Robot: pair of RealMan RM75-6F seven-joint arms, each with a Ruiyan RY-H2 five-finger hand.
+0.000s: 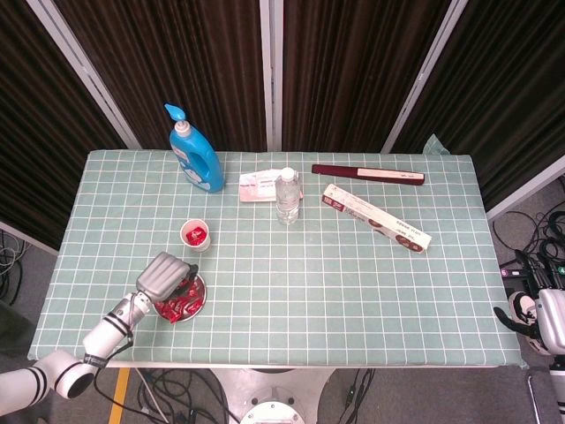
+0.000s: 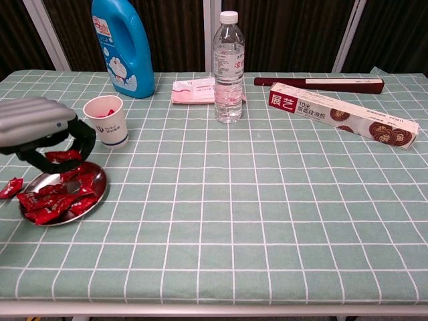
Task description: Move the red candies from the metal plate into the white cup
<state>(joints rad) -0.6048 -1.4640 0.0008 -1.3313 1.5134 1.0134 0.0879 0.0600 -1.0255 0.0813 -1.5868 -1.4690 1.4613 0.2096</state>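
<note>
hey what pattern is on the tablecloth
Pale green tablecloth with a grid of thin white lines; it shows best in the chest view.

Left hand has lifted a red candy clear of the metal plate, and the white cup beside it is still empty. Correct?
Not quite. The white cup is not empty: the chest view shows red candy inside it, and the head view agrees. The rest holds: the left hand holds a red candy above the metal plate.

Dark pleated curtains (image 1: 353, 62) behind, split by slanted grey metal posts (image 1: 84, 66). In front, a table (image 1: 353, 300) under green cloth with white grid. Grey floor (image 1: 530, 221) at right, with black cables (image 1: 547, 238) lying loose.
</note>
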